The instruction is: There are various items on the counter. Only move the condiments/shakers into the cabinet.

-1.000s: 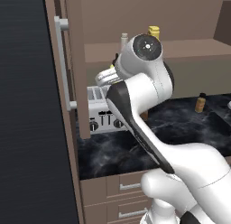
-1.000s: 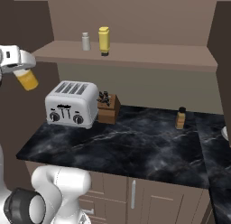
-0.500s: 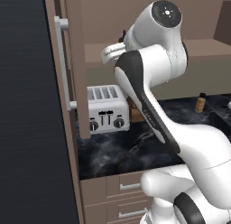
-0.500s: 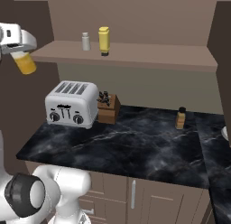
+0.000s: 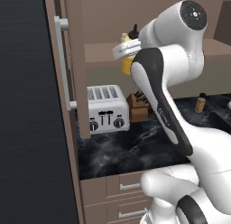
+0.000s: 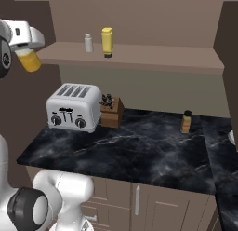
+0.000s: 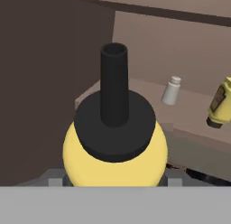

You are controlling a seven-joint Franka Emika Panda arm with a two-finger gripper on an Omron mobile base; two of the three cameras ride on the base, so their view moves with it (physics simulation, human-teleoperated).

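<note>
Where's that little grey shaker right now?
In the right base view the grey shaker stands upright on the cabinet shelf, toward its left end, just left of the yellow bottle and above the toaster.

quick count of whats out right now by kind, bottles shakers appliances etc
yellow bottles: 2 – squeeze bottle on the cabinet shelf, yellow bottle with black cap in the gripper
grey shaker: 1, on the shelf
small brown bottle: 1, on the counter
toaster: 1
knife block: 1
total: 6
</note>
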